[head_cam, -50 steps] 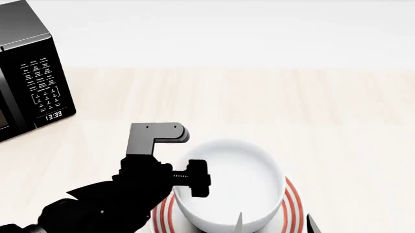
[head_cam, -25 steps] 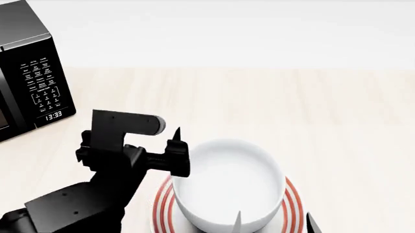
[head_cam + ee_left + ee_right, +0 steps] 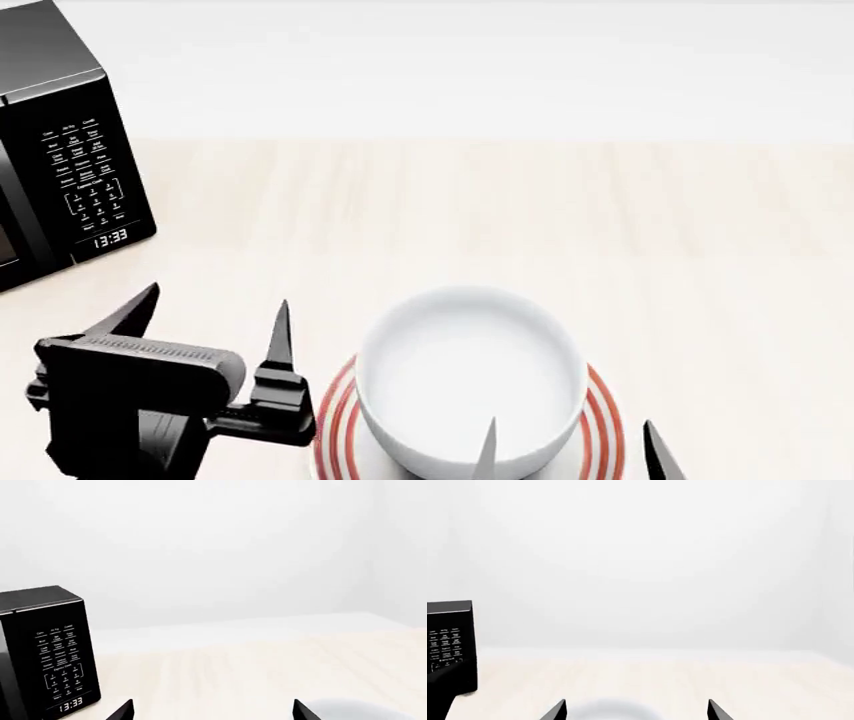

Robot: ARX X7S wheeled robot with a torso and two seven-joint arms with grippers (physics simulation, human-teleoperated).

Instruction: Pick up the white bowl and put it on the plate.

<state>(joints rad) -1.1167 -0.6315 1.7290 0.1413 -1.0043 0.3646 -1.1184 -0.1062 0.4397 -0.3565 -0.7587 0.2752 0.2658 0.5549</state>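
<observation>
Pale tabletop [image 3: 667, 230]: white bowl [image 3: 470, 375] upright, mouth up, on plate [image 3: 603, 415]; both jaws spread, empty.

The white bowl [image 3: 470, 378] looks like glossy glazed ceramic, smooth thick walls with soft shading inside. The plate [image 3: 603, 420] under it has the same shiny white finish, with painted red-orange rings. The tabletop [image 3: 561, 220] is pale wood with faint straight grain, pretty matt. The microwave [image 3: 60, 150] is black with a slightly satiny sheen. The left claw [image 3: 207, 325] looks like matt black plastic.
</observation>
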